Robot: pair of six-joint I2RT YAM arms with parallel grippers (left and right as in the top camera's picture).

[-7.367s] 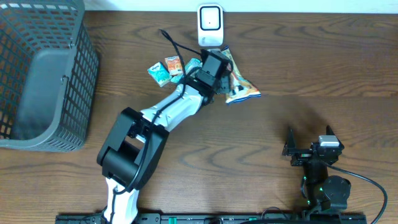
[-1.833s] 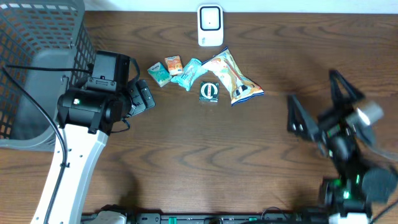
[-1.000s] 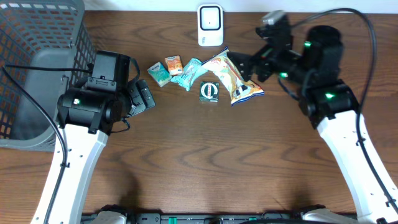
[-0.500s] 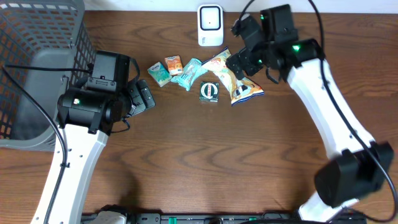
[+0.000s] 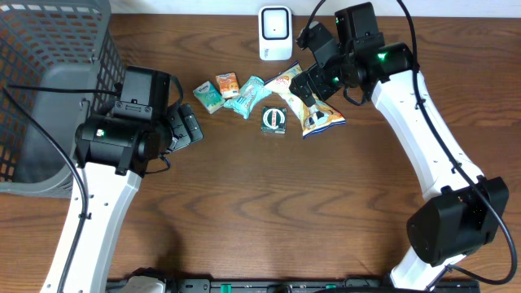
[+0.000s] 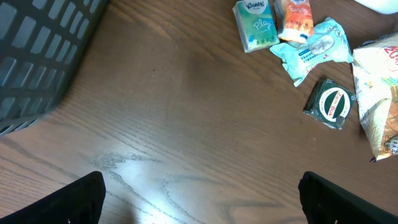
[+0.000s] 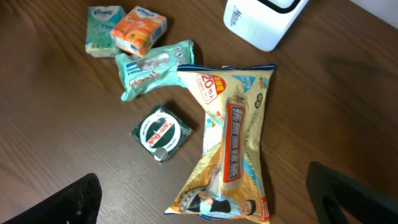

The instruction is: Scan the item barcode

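Overhead, the right end effector [image 5: 308,63] hovers over the upper end of the snack bag [image 5: 316,112], its fingers spread wide and holding nothing. The bag lies flat on the bench [image 5: 326,203], just below the white scanner [image 5: 275,32], with a dark square packet [image 5: 273,120] just beside its left edge. The left end effector [image 5: 187,128], also wide and empty, hangs between the small packs [image 5: 208,95] and the basket [image 5: 49,98].
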